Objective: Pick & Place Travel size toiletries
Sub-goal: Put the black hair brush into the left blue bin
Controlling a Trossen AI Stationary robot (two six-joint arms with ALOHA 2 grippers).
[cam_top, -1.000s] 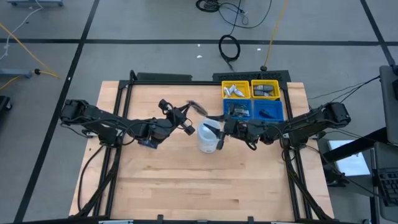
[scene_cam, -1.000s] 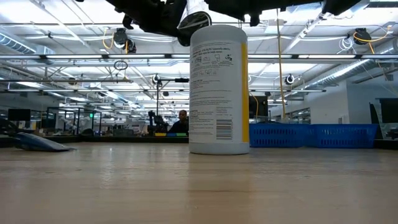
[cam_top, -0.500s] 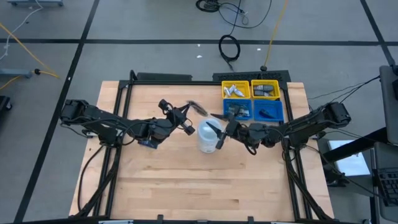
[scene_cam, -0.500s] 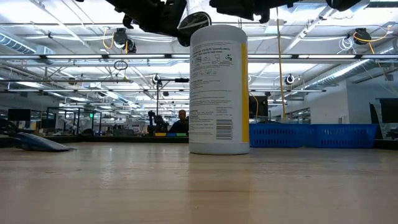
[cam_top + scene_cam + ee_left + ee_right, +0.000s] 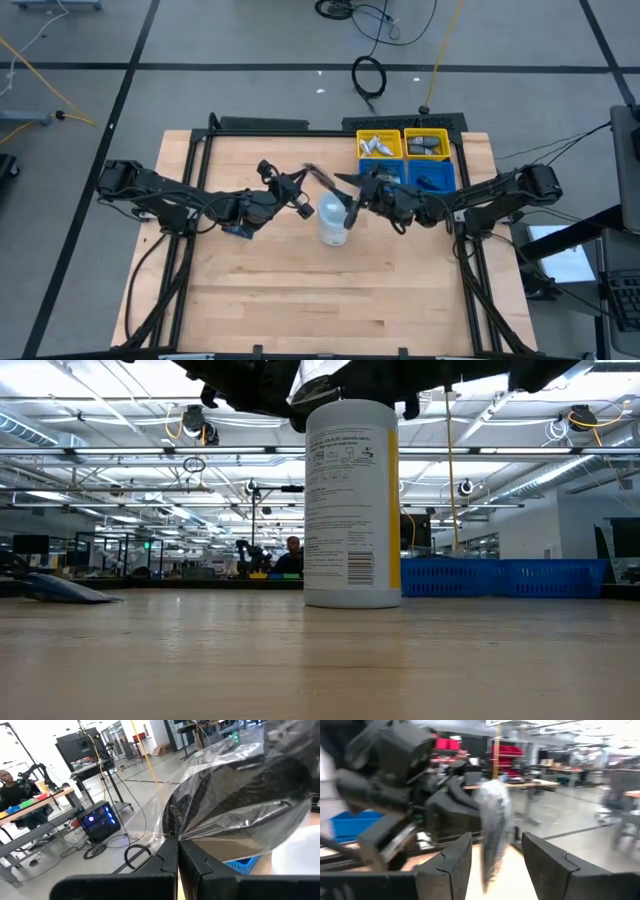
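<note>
1. Nearest in the low view: bare wooden table (image 5: 300,660), with a white tub (image 5: 351,500) standing upright on it, label facing out.
2. Just above the tub, seen from overhead: left gripper (image 5: 303,188), coming in from the left over the tub's (image 5: 333,222) far edge.
3. Clamped tight together in the left wrist view, fingers (image 5: 167,857) pinching the edge of a clear wrapper with a dark round disc (image 5: 235,795) inside; disc held in the air, clear of the table, the tub's white top (image 5: 300,855) close beneath it.
4. From overhead, the disc (image 5: 318,176) hanging beyond the left gripper, just past the tub's far rim.
5. Facing it from the right: right gripper (image 5: 348,197), spread apart and gripping nothing.
6. In the right wrist view, fingers (image 5: 450,865) standing on either side of the wrapped disc (image 5: 492,820); cannot tell whether touching it.
7. Farther back at the table's far right corner: yellow bins (image 5: 403,132) holding small white tubes (image 5: 375,145) and grey items (image 5: 428,145).
8. Beside those, nearer the right arm: blue bins (image 5: 445,170), contents too small to tell.
9. Beyond the table in the low view: a workshop hall, with a person (image 5: 292,555) far off.
</note>
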